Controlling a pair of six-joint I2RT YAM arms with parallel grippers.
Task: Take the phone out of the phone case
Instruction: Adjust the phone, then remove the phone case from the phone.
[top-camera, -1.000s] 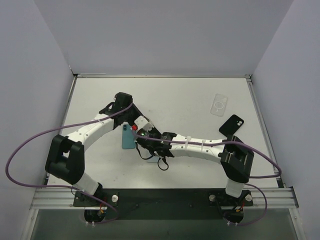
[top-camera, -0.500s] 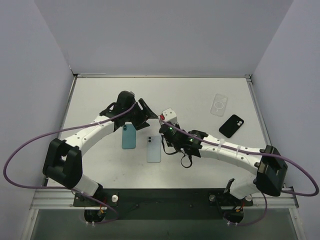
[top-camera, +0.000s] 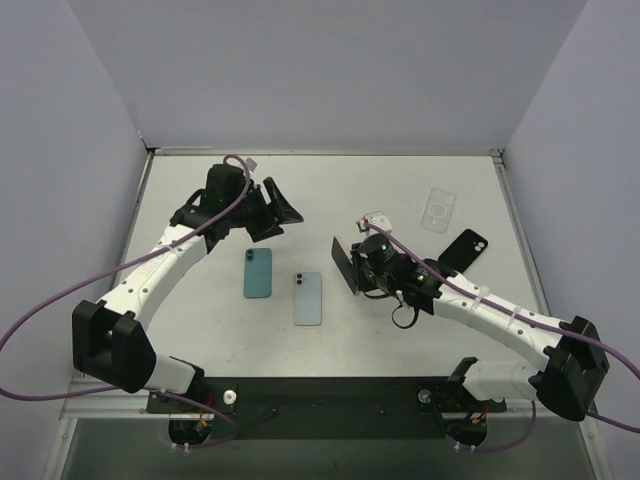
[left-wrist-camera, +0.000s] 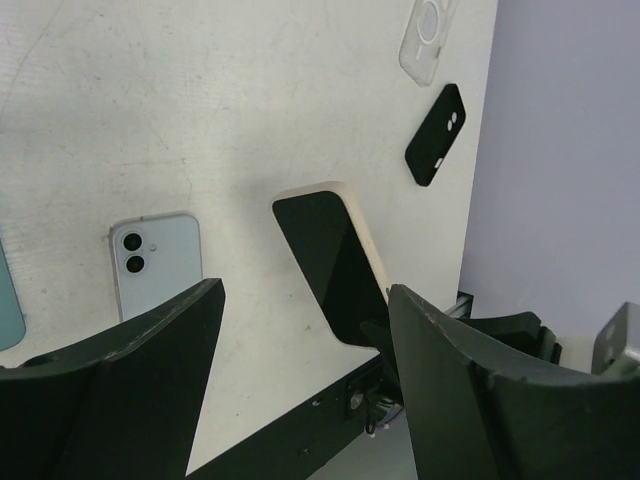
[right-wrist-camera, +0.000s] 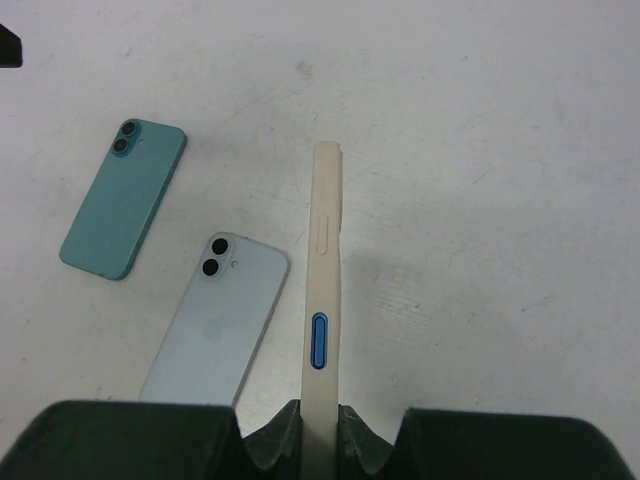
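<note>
Lab, probably; walled white table (top-camera: 340, 190)

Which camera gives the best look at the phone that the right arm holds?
Left wrist: the phone shows its dark face and cream rim. Right wrist sees only its thin edge, pinched in the right gripper. Top view: small, dark.
</note>
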